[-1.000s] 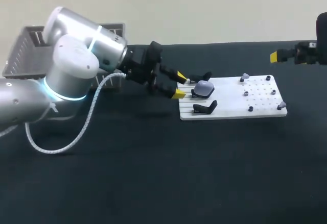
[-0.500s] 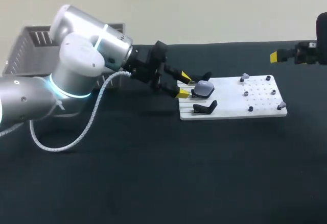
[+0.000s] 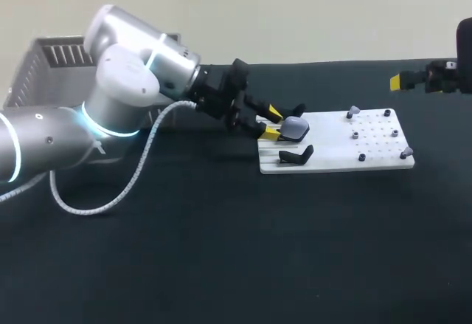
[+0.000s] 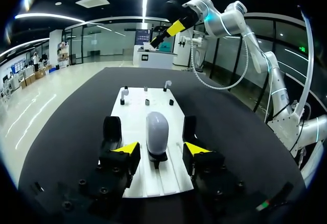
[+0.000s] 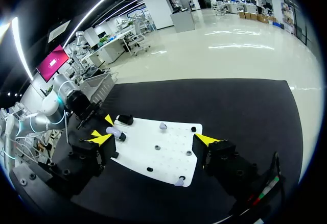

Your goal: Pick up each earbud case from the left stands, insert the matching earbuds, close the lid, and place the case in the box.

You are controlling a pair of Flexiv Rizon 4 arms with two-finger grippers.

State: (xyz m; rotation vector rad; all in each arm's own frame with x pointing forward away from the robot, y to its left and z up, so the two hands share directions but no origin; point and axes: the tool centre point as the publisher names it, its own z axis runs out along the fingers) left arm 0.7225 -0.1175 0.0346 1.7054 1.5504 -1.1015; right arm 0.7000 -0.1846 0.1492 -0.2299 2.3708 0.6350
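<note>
At white board's (image 3: pixel 369 150) left end, left gripper (image 4: pixel 162 148) straddles grey earbud case (image 4: pixel 157 132) seated on middle stand (image 4: pixel 158 158), fingers spread, not touching, apparently lined up for side pinch; right gripper (image 5: pixel 154 139) hangs unclenched off board's far end, clear of approach; box (image 3: pixel 44 66) sits behind left arm.

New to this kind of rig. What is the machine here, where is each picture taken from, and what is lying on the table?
It is a robot with two arms. One picture looks down from above and behind; the other two come from cameras on each wrist. The left arm is at a white board, its jaws open either side of a grey earbud case, not gripping it. The right arm hangs at the far right, jaws open and empty. Small grey earbuds sit on the board's pegs. A grey box stands at the far left.
</note>
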